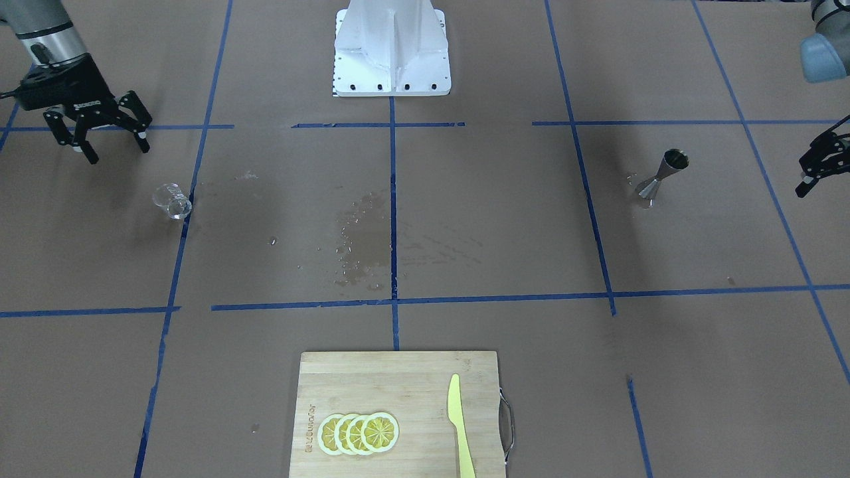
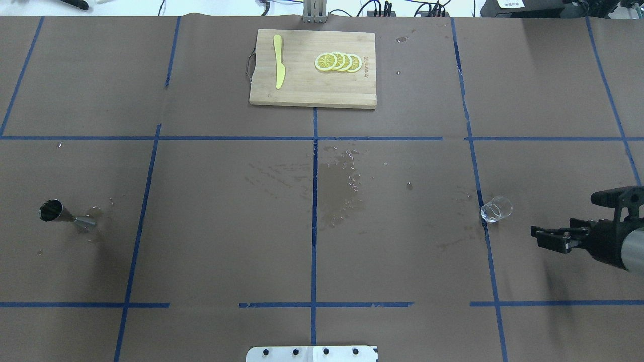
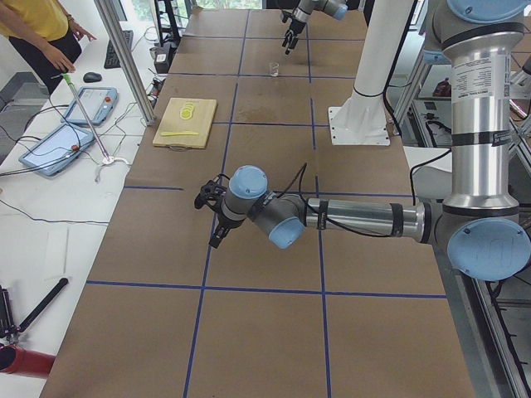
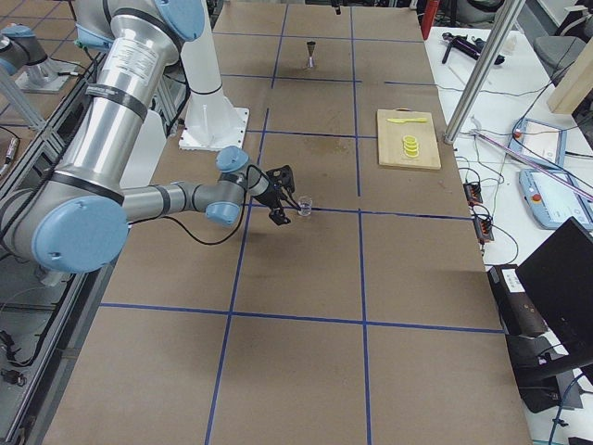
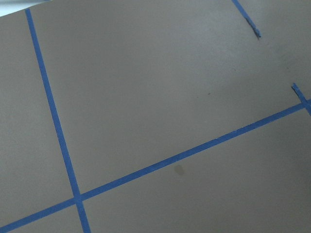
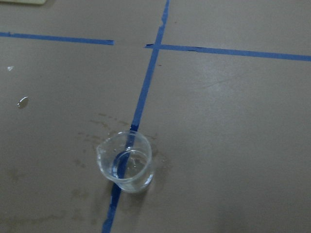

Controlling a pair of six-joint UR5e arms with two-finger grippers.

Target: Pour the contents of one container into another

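the glass cup [image 6: 125, 161] stands upright on a blue tape line [image 6: 146, 82] on the robot's right half of the surface [image 2: 226, 241], with its pouring lip towards the left of the right wrist view. it appears to hold a shallow layer of clear liquid at the bottom, and faint wet marks surround its base. the right gripper [image 1: 118, 151] hangs above the surface near the cup, apart from it, with its jaws spread wide and holding nothing. the steel jigger [image 1: 661, 176] stands upright on the robot's left half, well apart from the cup, with its wider cone opening upward. the interior of that cone reads dark, and its contents cannot be told. small wet spots lie at its foot. the left gripper [image 1: 813, 174] shows only in part at the edge of the front view, near the jigger and clear of it; the state of its jaws cannot be told. a wet patch [image 2: 342, 196] with droplets marks the centre of the surface. at the far side, a wooden cutting board [image 2: 302, 90] carries lemon slices [image 2: 338, 62] and a yellow knife [image 2: 278, 68].
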